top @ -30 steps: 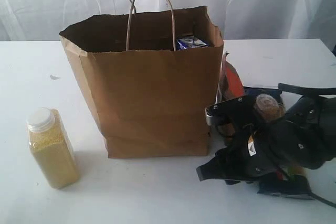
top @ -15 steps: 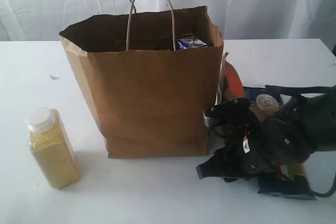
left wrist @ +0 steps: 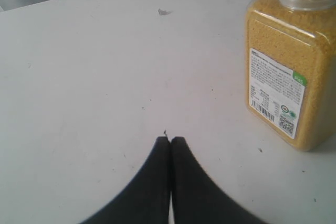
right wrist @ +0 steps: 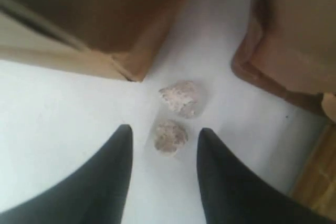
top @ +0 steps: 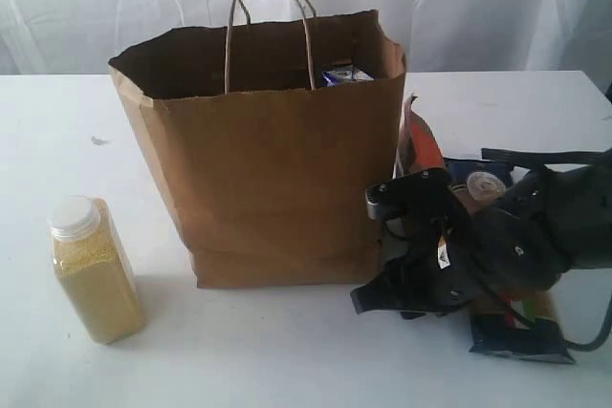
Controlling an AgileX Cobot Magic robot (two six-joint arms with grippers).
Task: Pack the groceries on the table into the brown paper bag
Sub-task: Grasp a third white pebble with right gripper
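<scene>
The brown paper bag (top: 273, 179) stands upright mid-table with a small blue-white carton (top: 337, 74) showing inside its rim. A yellow-grain bottle (top: 93, 269) with a white cap stands to its left, and also shows in the left wrist view as the bottle (left wrist: 289, 61), beside my shut, empty left gripper (left wrist: 169, 139). My right gripper (right wrist: 165, 129) is open, low over the table by the bag's bottom corner (right wrist: 126, 64). Two small speckled lumps (right wrist: 178, 98) lie there, one between the fingertips and touching neither. A brown pouch (top: 421, 150) leans behind the right arm (top: 478, 255).
A round-lidded jar (top: 485, 185) stands behind the right arm, partly hidden. A dark flat pack (top: 521, 339) lies under the arm near the table's front. The pouch (right wrist: 286, 40) crowds one side of the right gripper. A white curtain hangs behind the table (top: 57, 140).
The right arm has shifted slightly left and higher, by the bag's bottom corner. The bag's handle has swayed slightly. The left gripper's reading of shut has not altered.
</scene>
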